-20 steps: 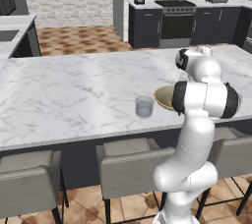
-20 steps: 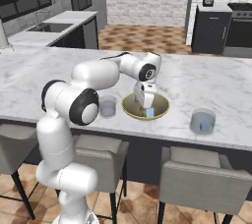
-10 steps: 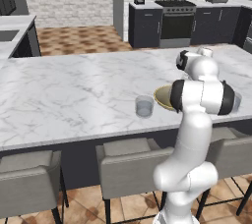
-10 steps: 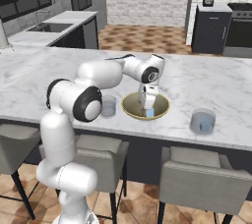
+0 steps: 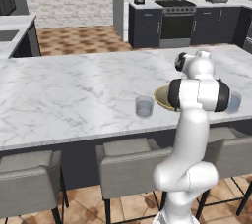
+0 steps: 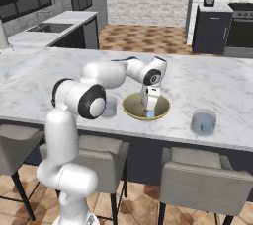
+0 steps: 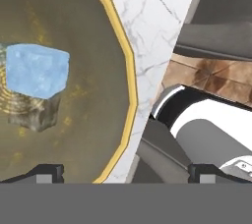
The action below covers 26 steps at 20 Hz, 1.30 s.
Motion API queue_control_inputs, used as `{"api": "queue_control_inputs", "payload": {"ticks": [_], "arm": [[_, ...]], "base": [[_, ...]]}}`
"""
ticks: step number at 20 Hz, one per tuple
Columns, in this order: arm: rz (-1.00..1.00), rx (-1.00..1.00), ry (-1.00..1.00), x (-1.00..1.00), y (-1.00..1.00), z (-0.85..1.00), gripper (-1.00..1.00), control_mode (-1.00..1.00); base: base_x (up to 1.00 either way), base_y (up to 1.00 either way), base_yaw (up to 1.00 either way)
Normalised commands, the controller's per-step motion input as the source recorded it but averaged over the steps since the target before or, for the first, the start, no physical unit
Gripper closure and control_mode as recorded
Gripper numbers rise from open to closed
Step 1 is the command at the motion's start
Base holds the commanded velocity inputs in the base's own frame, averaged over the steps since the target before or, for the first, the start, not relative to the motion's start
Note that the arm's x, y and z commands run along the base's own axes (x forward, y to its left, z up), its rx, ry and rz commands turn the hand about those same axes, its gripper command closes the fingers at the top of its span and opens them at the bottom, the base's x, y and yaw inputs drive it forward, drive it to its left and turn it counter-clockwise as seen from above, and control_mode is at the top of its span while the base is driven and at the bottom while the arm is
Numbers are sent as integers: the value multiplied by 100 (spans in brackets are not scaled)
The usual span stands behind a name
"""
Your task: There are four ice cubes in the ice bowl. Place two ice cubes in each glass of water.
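The tan-yellow ice bowl stands on the marble island between the two glasses of water. My gripper hangs down inside it, its dark finger tips wide apart, open with nothing between them. In the hand view one pale blue ice cube lies on the bowl's olive inside, up and to the left of the tips; the other cubes are out of view. One glass stands right of the bowl, the other glass to its left. My arm hides most of the bowl in the left base view.
Grey stools line the island's near edge. The marble top stretches wide behind and beside the bowl. Dark cabinets and a stove stand far behind.
The hand has dropped a little lower into the bowl and shifted slightly right; the elbow has swung along with it. Bowl and glasses have not moved.
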Motion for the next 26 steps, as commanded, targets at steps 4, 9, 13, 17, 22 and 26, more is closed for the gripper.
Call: {"api": "queue_control_inputs", "payload": {"ticks": [4,9,13,17,22,26], "arm": [[0,0,-2,23,-2,-19,-100,-100],[0,0,-1,18,-7,-22,-100,-100],[0,0,-1,19,-8,-16,-100,-100],[0,0,-1,20,-5,-13,-100,-100],[0,0,0,23,-3,-11,-100,-100],[0,0,0,22,-5,-11,-100,-100]], "base": [[0,0,0],[0,0,0],[0,0,0],[0,0,0],[0,0,0],[0,0,0]]}}
